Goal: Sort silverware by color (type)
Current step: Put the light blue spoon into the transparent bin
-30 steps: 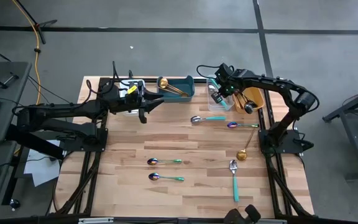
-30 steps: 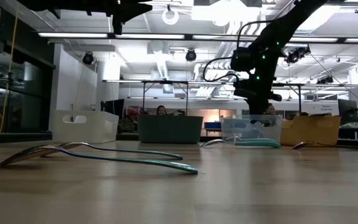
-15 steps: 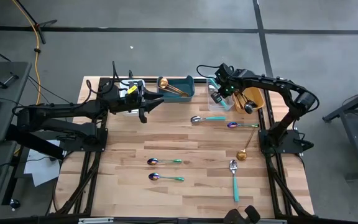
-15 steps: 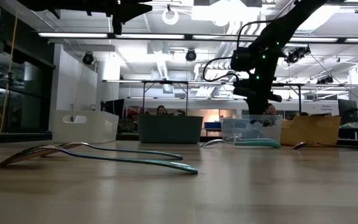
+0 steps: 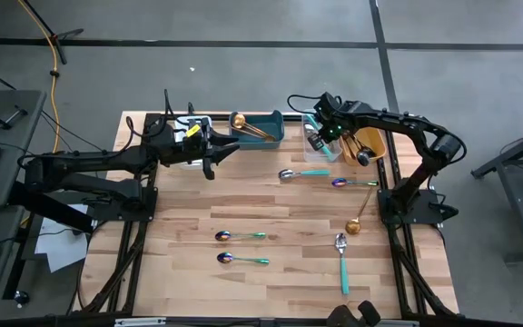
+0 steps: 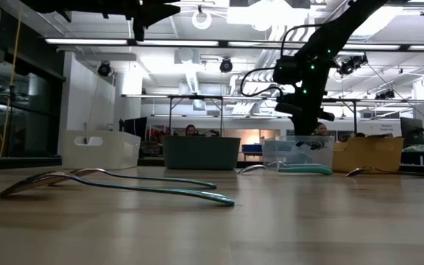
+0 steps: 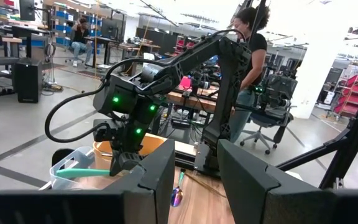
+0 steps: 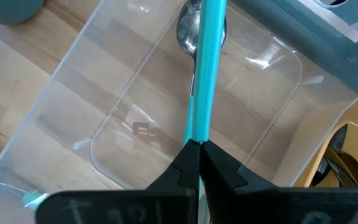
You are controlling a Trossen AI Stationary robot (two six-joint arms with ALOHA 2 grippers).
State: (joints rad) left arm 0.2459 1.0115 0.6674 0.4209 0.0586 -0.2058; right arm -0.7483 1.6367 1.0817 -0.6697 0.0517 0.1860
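Your right gripper [image 8: 194,148], fingers pinching a teal-handled spoon [image 8: 202,56], is hovering over the clear bin [image 8: 61,81]; releasing off-centre risks it bouncing out. Left gripper [image 5: 209,156] is waiting, fingers spread.

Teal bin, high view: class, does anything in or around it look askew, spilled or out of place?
Yes. A gold spoon lies slanted in the teal bin, its bowl propped up at the bin's left rim rather than lying flat inside. Nothing looks spilled or damaged.
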